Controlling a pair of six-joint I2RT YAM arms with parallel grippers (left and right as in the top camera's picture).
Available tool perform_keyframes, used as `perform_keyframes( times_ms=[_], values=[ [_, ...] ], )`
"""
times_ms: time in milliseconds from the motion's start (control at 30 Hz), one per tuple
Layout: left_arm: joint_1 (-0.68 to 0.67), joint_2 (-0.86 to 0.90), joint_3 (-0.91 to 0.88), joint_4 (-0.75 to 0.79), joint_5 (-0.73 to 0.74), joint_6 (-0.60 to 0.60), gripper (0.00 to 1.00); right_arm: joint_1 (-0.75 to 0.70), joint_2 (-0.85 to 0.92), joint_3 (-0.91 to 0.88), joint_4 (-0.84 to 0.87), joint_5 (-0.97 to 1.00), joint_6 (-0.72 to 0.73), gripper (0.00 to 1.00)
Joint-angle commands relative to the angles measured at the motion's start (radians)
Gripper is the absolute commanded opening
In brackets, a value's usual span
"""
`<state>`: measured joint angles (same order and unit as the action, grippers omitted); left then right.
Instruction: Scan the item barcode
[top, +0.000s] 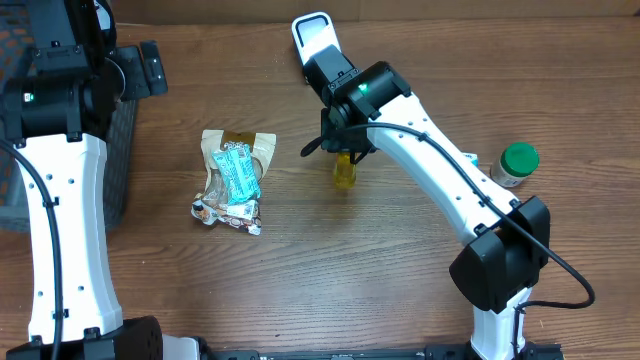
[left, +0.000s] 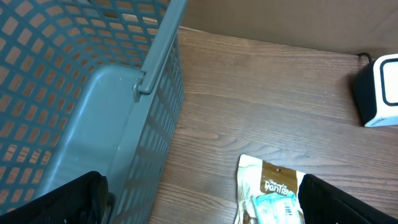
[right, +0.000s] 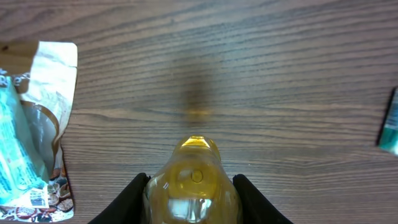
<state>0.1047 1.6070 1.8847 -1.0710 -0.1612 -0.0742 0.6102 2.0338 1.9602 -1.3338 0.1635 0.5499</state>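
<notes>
Yellow bottle (right: 195, 177), gripped by the right pincer (right: 191, 191), hangs with long axis toward the table (right: 261, 74)

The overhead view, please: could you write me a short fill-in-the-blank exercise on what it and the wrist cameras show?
1. The right pincer is shut on a bottle whose colour is ____.
2. The jar by the right arm has a ____ lid.
3. The left pincer, near the basket, stands ____ and holds nothing.
4. The snack bag lies on the ____.
Missing words: yellow; green; open; table.
</notes>
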Motion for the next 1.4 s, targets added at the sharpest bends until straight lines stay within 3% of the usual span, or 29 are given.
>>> perform_keyframes(
  times_ms=[0, 900, 1367],
  values=[
    [0.000, 0.003, 0.000, 0.000, 0.002, 0.015, 1.00, 0.003, -0.023, -0.048, 0.029, -0.008, 0.004, 0.34],
    [0.000, 0.003, 0.000, 0.000, 0.002, 0.015, 0.99, 0.004, -0.022, -0.110, 0.080, -0.008, 0.004, 0.35],
    [0.000, 0.003, 0.000, 0.000, 0.002, 0.015, 1.00, 0.004, -0.021, -0.159, 0.206, -0.007, 0.004, 0.35]
  ],
)
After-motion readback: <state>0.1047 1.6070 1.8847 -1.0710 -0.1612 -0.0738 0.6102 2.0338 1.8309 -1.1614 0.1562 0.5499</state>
